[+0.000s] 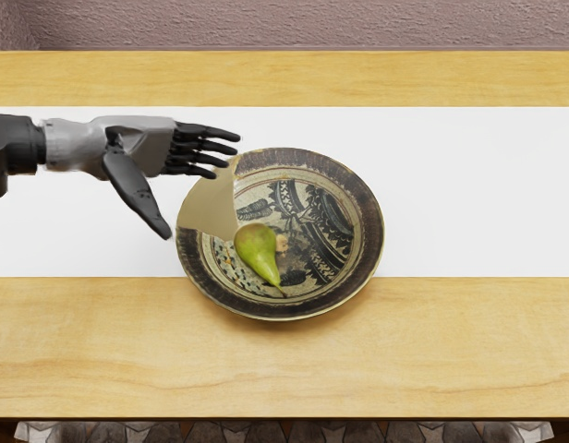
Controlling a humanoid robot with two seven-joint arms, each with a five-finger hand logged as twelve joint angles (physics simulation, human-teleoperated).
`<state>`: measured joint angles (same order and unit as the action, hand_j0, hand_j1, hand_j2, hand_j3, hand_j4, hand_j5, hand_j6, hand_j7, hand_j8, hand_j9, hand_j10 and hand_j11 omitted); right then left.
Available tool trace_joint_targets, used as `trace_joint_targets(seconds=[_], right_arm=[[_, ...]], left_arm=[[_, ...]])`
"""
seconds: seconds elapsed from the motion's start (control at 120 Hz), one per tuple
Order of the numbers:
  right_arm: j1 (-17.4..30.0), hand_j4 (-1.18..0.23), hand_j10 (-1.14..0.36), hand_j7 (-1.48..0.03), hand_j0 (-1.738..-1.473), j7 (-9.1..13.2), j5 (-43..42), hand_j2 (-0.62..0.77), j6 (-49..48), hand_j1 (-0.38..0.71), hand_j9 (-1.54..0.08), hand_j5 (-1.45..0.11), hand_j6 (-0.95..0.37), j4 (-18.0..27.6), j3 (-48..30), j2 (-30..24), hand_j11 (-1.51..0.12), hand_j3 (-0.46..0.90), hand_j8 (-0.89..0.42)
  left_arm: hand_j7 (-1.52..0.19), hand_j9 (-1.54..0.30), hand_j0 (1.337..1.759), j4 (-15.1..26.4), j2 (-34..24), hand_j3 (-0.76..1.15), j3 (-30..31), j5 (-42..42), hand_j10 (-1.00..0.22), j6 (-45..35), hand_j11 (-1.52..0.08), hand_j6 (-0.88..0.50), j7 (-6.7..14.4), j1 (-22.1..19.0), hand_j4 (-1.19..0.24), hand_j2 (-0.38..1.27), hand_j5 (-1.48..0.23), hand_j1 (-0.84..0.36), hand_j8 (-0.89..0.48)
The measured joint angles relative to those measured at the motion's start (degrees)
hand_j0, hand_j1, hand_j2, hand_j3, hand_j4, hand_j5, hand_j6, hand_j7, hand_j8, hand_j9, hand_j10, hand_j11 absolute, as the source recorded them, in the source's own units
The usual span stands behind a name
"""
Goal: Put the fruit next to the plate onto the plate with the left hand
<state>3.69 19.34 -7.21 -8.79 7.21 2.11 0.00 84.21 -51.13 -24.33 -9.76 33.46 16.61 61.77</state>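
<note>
Pear [259, 251] lying in the patterned plate [358, 198], left of centre, long axis on a slant: fat end up-left, narrow stem end toward the near rim. Left hand [163, 152] spread and empty, just beside the plate's far-left rim.

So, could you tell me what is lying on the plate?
A green pear lies on the plate, left of centre. It hides the pattern beneath it. The open left hand hovers beside the rim.

Left arm [12, 148] cut off at left edge; table [284, 351] and white runner [469, 185] cut off both sides; pale patch [209, 205] hides plate [360, 196] pattern at left; pear [259, 251] covers part of centre.
</note>
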Motion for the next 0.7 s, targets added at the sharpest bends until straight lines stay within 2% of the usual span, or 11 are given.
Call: trace_joint_targets(seconds=[0.158, 0.258, 0.492, 0.7], right_arm=[[0.0, 0.00, 0.00, 0.00, -1.658, 0.0, 0.0, 0.00, 0.0, -0.35, 0.00, 0.00, 0.00, 0.0, 0.0, 0.0, 0.00, 0.00, 0.00], [0.0, 0.00, 0.00, 0.00, -1.658, 0.0, 0.0, 0.00, 0.0, -0.35, 0.00, 0.00, 0.00, 0.0, 0.0, 0.0, 0.00, 0.00, 0.00], [0.0, 0.00, 0.00, 0.00, -1.658, 0.0, 0.0, 0.00, 0.0, -0.35, 0.00, 0.00, 0.00, 0.0, 0.0, 0.0, 0.00, 0.00, 0.00], [0.0, 0.00, 0.00, 0.00, -1.658, 0.0, 0.0, 0.00, 0.0, -0.35, 0.00, 0.00, 0.00, 0.0, 0.0, 0.0, 0.00, 0.00, 0.00]], left_arm=[[-0.10, -0.10, 1.658, 0.7, -4.3, 0.00, 0.1, 12.6, -0.08, 1.2, -0.10, -0.07, 1.5, -3.6, -0.08, 0.02, -0.10, 0.26, -0.07], [-0.08, -0.08, 1.658, 0.7, -5.8, 0.00, 0.1, 16.8, -0.06, 1.4, -0.08, -0.06, 1.7, -4.6, -0.06, 0.02, -0.08, 0.28, -0.06], [-0.04, -0.04, 1.658, 0.5, -14.3, 0.00, 0.3, 19.9, -0.03, 1.6, -0.04, -0.03, 2.0, -6.5, -0.03, 0.01, -0.04, 0.31, -0.03], [-0.03, -0.03, 1.658, -0.1, -14.7, 0.00, 1.4, 20.0, -0.02, 1.6, -0.03, -0.02, 2.6, -6.8, -0.02, 0.01, -0.03, 0.32, -0.02]])
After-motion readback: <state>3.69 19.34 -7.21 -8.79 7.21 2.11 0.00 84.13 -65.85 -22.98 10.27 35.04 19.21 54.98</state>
